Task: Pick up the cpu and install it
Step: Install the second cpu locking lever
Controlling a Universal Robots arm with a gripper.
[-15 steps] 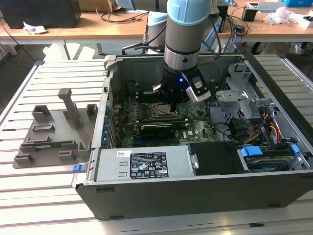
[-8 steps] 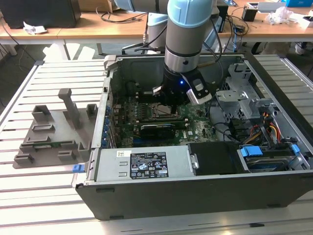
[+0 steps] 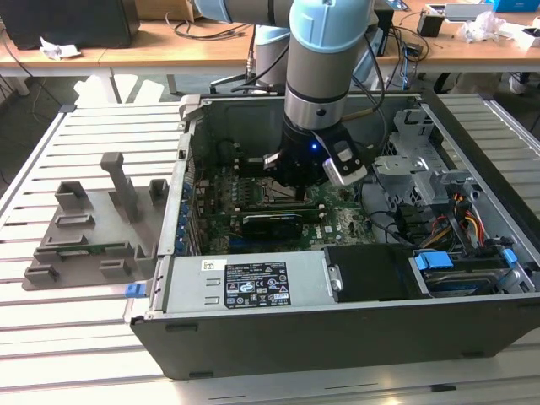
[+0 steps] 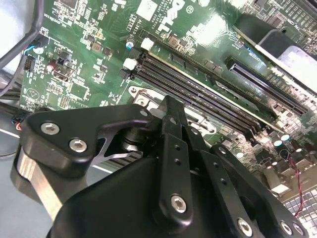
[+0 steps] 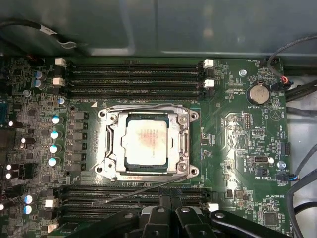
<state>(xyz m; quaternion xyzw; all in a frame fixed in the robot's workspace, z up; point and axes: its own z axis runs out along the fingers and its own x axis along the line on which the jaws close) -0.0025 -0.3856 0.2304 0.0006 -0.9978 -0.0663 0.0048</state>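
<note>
Arm reaches down into the open PC case (image 3: 253,337) in the exterior view, w/ the hand (image 3: 291,181) low over the board (image 3: 253,224), approx. mid-case. The hand is clenched; the linkage (image 4: 168,163) shows as black bars in the second wrist view, and nothing is seen held in it.

CPU (image 5: 147,145) sits in the socket (image 5: 147,141) directly below the hand, seen in the first wrist view: flat, square w/ the frame, dull silver top w/ a faint reddish patch at centre. Metal frame surrounds it on all four sides, a screw at each corner. A thin wire lever (image 5: 133,194) lies slanted just off the socket, on the side toward the hand's links (image 5: 168,220).

RAM slots (image 5: 133,77) run in rows on the far side of the socket from the hand; a second bank (image 5: 133,198) lies between socket and hand. Coin cell (image 5: 257,92) is off to one side, near cables at the board edge.

Outside the case, a grey fixture (image 3: 93,224) rests on the slatted table (image 3: 93,135), well apart from the hand, toward the exterior view's left.
</note>
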